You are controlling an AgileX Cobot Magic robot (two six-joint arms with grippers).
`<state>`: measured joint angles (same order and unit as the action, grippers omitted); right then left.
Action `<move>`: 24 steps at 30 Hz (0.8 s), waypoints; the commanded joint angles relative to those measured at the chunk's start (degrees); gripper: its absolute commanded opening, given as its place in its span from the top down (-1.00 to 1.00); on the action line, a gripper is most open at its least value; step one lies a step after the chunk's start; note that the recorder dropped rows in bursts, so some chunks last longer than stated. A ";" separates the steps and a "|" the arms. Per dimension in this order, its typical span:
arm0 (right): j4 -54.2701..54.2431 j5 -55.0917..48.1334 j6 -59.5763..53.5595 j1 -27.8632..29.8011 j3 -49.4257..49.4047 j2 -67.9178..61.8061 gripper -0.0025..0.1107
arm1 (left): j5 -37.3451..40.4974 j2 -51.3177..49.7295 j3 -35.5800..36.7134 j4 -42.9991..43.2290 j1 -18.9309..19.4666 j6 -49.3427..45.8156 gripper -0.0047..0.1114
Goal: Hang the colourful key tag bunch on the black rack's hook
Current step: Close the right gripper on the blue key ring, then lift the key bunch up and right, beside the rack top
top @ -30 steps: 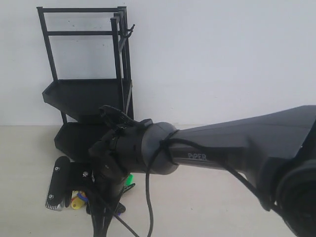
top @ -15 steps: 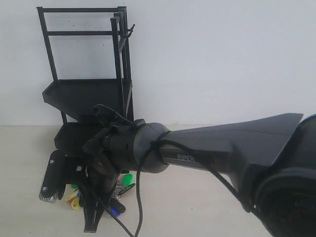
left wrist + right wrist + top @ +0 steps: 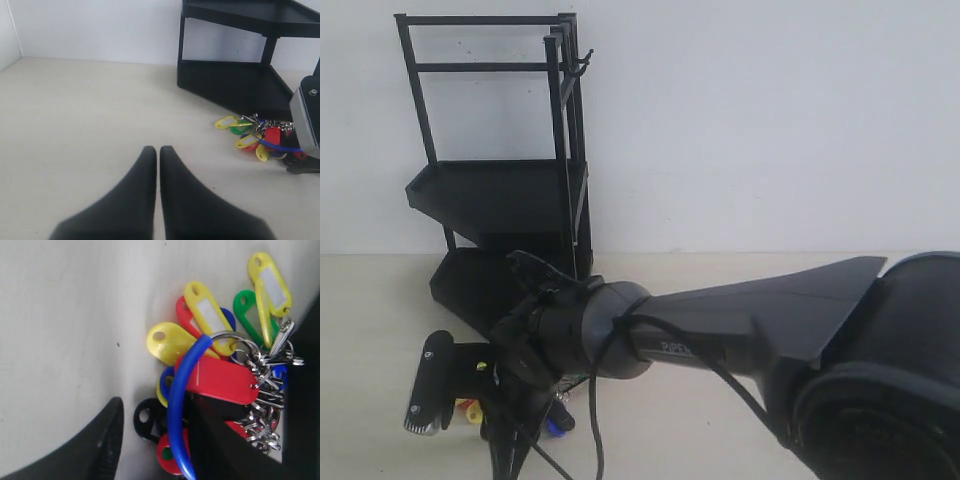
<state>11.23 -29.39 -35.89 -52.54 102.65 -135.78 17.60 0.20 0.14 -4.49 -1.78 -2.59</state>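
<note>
The colourful key tag bunch (image 3: 215,375) lies on the table by the foot of the black rack (image 3: 495,195); it also shows in the left wrist view (image 3: 257,137). My right gripper (image 3: 155,412) is low over it and open. Its blue loop (image 3: 176,405) and a black tag (image 3: 147,420) sit between the fingers, not clamped. In the exterior view the right gripper (image 3: 465,410) reaches across to the lower left, covering most of the bunch (image 3: 470,410). The hook (image 3: 582,62) juts from the rack's top corner, bare. My left gripper (image 3: 157,150) is shut on nothing, over bare table.
The right arm's thick black body (image 3: 720,330) fills the lower right of the exterior view. The rack's lower tray (image 3: 230,85) stands just behind the bunch. A white wall (image 3: 770,120) runs behind the table.
The right arm has sunk lower and shifted slightly left, bringing its open gripper down around the bunch on the table. The rack has not moved.
</note>
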 commanded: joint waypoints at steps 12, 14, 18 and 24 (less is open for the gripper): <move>-0.34 -7.32 9.41 0.05 10.21 1.99 0.96 | -0.64 -0.20 -0.14 -0.11 0.19 -0.02 0.84; -0.48 -6.81 12.73 0.05 10.75 4.13 0.96 | -0.64 -0.20 -0.14 -0.11 0.19 -0.02 0.84; -1.65 -6.74 24.69 0.05 10.75 8.39 0.96 | -0.64 -0.20 -0.14 -0.11 0.19 -0.02 0.84; -1.92 -9.27 38.53 0.16 10.61 13.61 0.96 | -0.64 -0.20 -0.14 -0.11 0.19 -0.02 0.84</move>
<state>9.16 -37.99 -3.22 -52.54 112.85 -124.92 17.60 0.20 0.14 -4.49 -1.78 -2.59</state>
